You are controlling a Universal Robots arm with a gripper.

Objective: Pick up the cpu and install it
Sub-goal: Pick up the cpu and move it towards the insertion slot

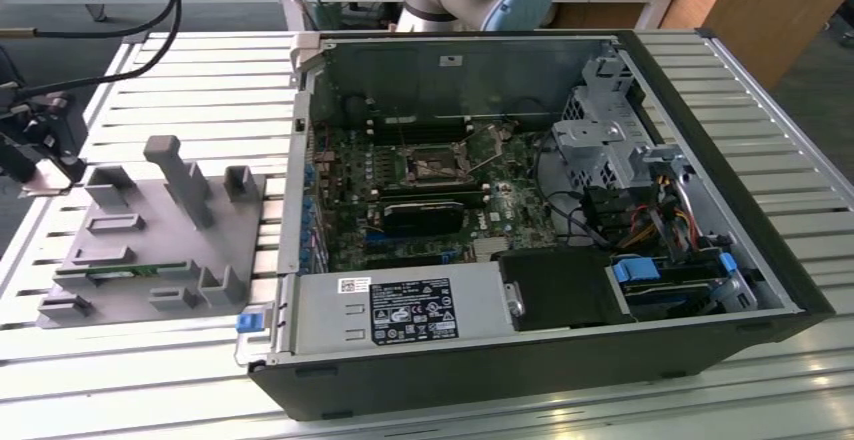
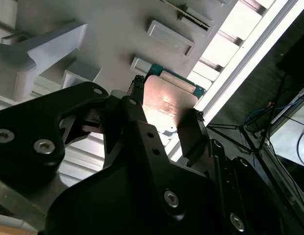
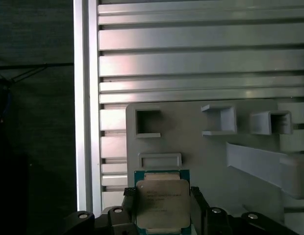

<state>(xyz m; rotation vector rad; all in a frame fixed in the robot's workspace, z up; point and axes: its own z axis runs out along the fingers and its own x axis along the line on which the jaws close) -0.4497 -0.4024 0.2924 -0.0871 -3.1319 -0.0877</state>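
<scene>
Gripper (image 2: 165,113) clasps the cpu (image 3: 162,204) by opposite edges over the grey fixture tray (image 1: 134,252); the motherboard socket (image 1: 434,168) lies well off toward the exterior view's right.

I am seeing the small flat square cpu (image 3: 162,208) with its metal top showing silvery-grey and a teal-green rim framing it; in the second wrist view the cpu (image 2: 169,100) is catching a pinkish glare. The jointed metal gripper (image 3: 162,194) is showing matte black. The moulded plastic fixture tray (image 3: 206,156) is reading plain pale grey, the slatted aluminium table (image 3: 191,49) is showing silver stripes, and the black steel computer case (image 1: 534,370) is showing a dark green motherboard (image 1: 350,175) and bright blue plastic clips (image 1: 250,322).
</scene>
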